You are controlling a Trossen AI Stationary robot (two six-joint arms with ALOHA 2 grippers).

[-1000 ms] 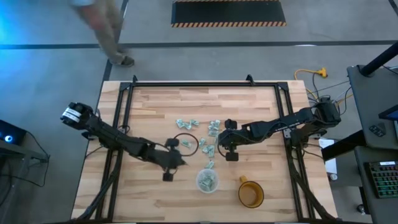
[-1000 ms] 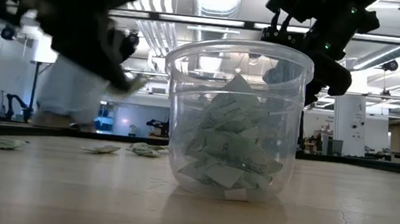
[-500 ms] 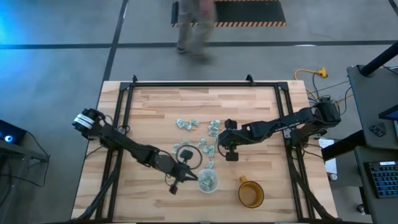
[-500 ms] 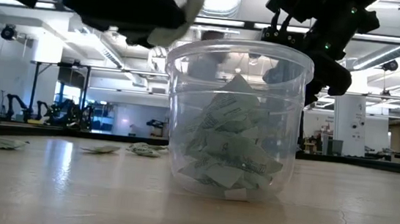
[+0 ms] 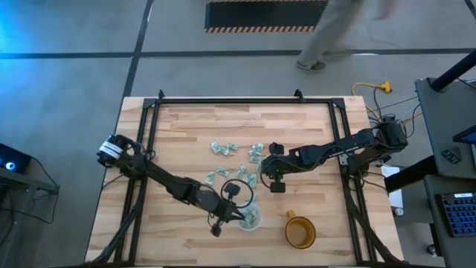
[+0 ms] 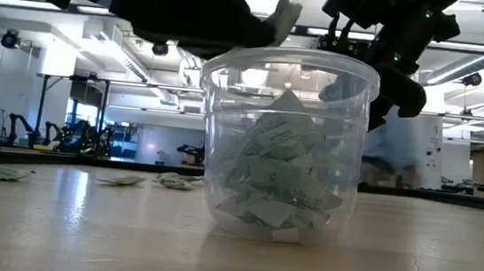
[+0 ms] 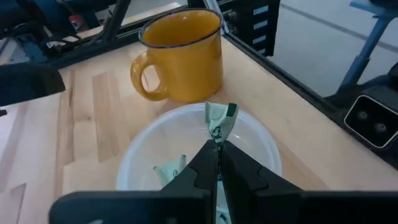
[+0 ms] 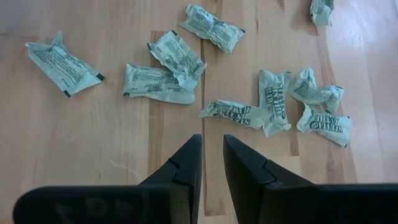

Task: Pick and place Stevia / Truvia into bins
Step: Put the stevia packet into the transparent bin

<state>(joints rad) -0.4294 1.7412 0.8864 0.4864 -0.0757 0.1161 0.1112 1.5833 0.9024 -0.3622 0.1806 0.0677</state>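
My left gripper (image 5: 238, 217) is shut on one pale green and white sachet (image 7: 219, 121) and hovers over the clear cup (image 5: 251, 218), just inside its left rim. The low view shows the sachet (image 6: 285, 19) sticking out above the cup (image 6: 282, 148), which holds several sachets and stands on the table. More sachets (image 8: 165, 78) lie flat on the wood in the middle of the table (image 5: 236, 152). My right gripper (image 5: 277, 184) hangs above those loose sachets with its fingers narrowly open (image 8: 211, 155), touching nothing. My left gripper pinches the sachet's lower end (image 7: 217, 140) between its two fingertips. The fingers slant down from the table's left toward the cup. The sachet is lifted clear and sticks out crumpled beyond the fingertips, above the cup's opening (image 7: 261, 137).
An amber mug with a handle (image 5: 300, 231) stands on the table just right of the cup; it also shows beyond the cup (image 7: 183, 53) in the left wrist view. Black frame rails (image 5: 145, 149) run along the table's edges. A person walks past beyond the far edge (image 5: 335, 37).
My left gripper has carried the sachet toward the table's right and near edge, from beside the loose sachets to above the cup's rim, staying shut. A person has walked from left to right beyond the far edge.
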